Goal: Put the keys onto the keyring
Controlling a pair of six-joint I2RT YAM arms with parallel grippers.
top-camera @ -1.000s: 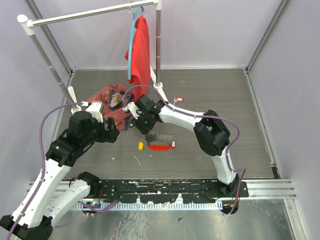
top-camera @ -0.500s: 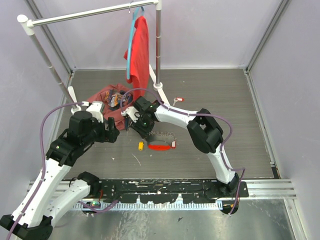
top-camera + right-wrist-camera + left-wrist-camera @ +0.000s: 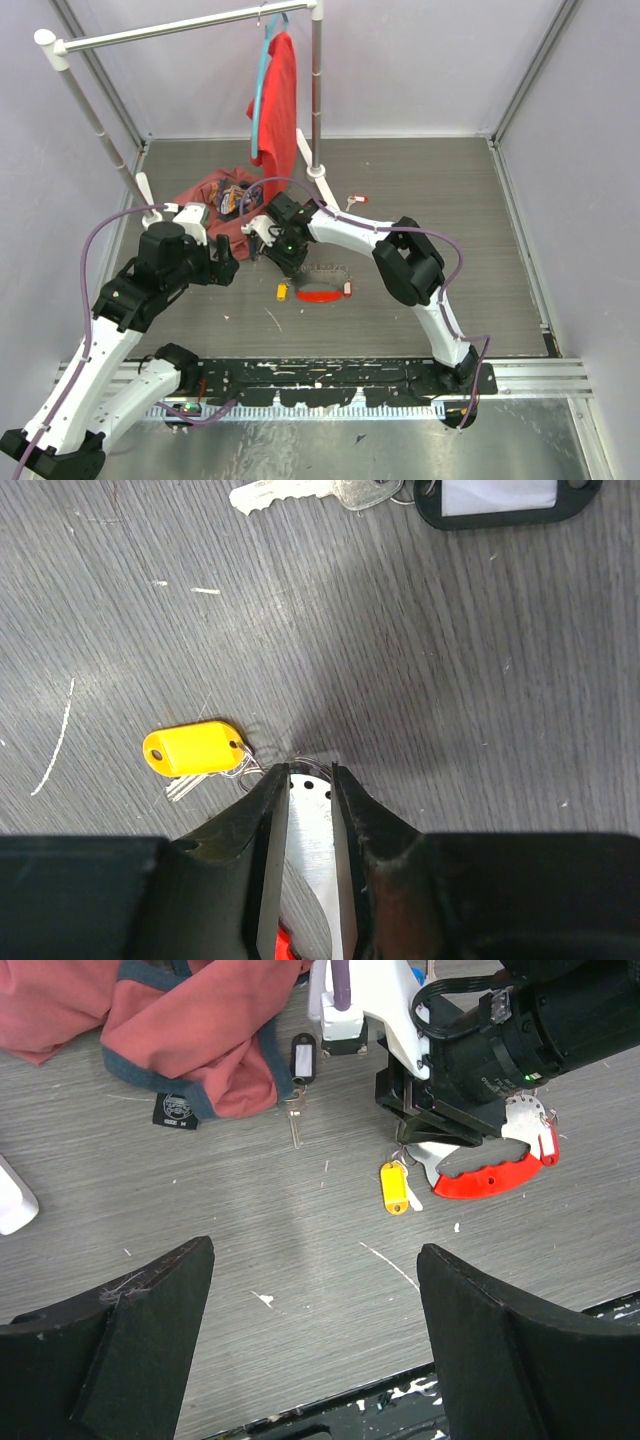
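The keyring lies on the grey floor: a long red tag (image 3: 318, 295), a yellow tag (image 3: 282, 291) and a flat silver plate with holes (image 3: 310, 825). In the left wrist view the red tag (image 3: 490, 1175) and yellow tag (image 3: 395, 1188) lie beside my right gripper. My right gripper (image 3: 310, 772) is down on the ring end, its jaws closed narrowly on the silver plate; the yellow tag (image 3: 195, 747) and its key lie just left of it. A loose key with a black tag (image 3: 303, 1057) lies by the cloth and shows at the top of the right wrist view (image 3: 500, 495). My left gripper (image 3: 315, 1260) is open and empty above the floor.
A crumpled red cloth (image 3: 215, 195) lies at the back left. A rack (image 3: 315, 100) holds a red shirt (image 3: 280, 100) on a blue hanger. A small red-and-white tag (image 3: 357, 199) lies behind the right arm. A white rack foot (image 3: 15, 1205) is at the left.
My right gripper has moved a little forward and down from beside the cloth onto the keyring's end. The left arm has not moved.
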